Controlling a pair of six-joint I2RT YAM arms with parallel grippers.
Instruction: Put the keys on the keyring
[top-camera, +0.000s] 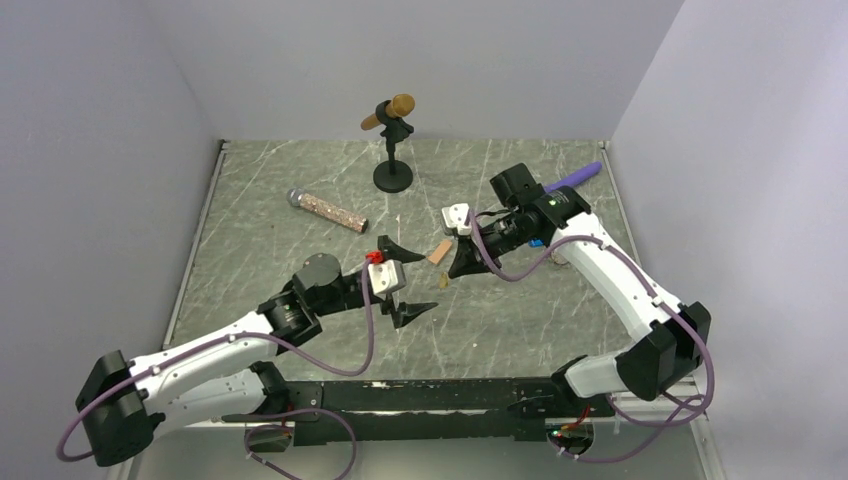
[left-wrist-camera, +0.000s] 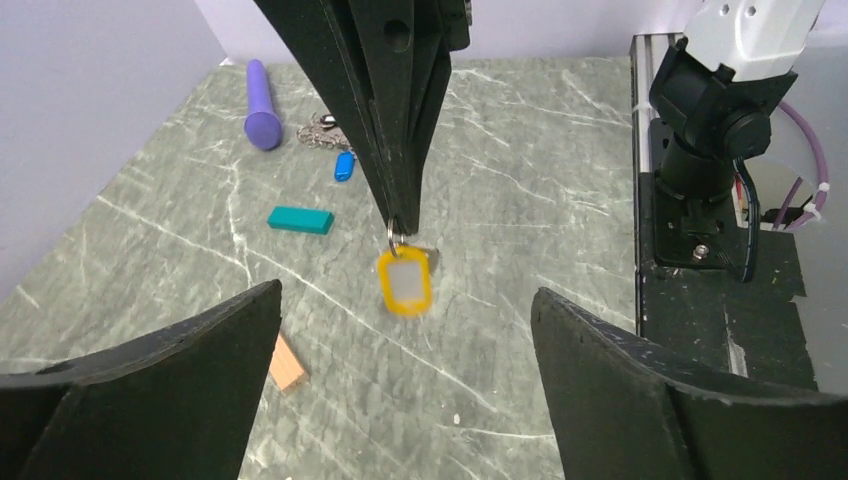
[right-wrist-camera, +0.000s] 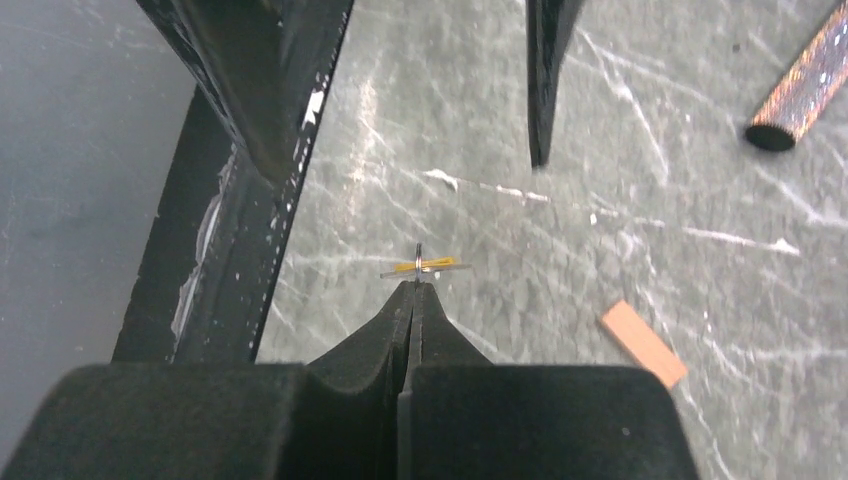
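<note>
You have two grippers in play. Your right gripper (right-wrist-camera: 412, 288) has its fingers pressed together on the little wire ring of one yellow-tagged key (left-wrist-camera: 404, 282). The tag is an oblong yellow frame with a pale window, and a sliver of grey metal shows behind it. It hangs from the fingertips over the middle of the table (top-camera: 300, 290), right between the fingers of your left gripper (top-camera: 430, 282), which are spread wide and hold nothing.

You can also count one blue-tagged key (left-wrist-camera: 344, 166), lying flat. Just beyond it is one small bunch of silvery metal (left-wrist-camera: 322, 132), too tangled to count its pieces. Both lie on the right side, well apart from the grippers and close to the single purple stick (left-wrist-camera: 260, 105).

The bright red clip beside the base of the left gripper's far finger is part of the robot.

There are two blocks. One teal block (left-wrist-camera: 300, 219) lies near the blue tag, and one salmon block (right-wrist-camera: 643, 343) lies close to the grippers. There are two microphones as well: a brown microphone on a stand (top-camera: 392, 140) at the back, and a glittery microphone (top-camera: 328, 210) lying flat.
</note>
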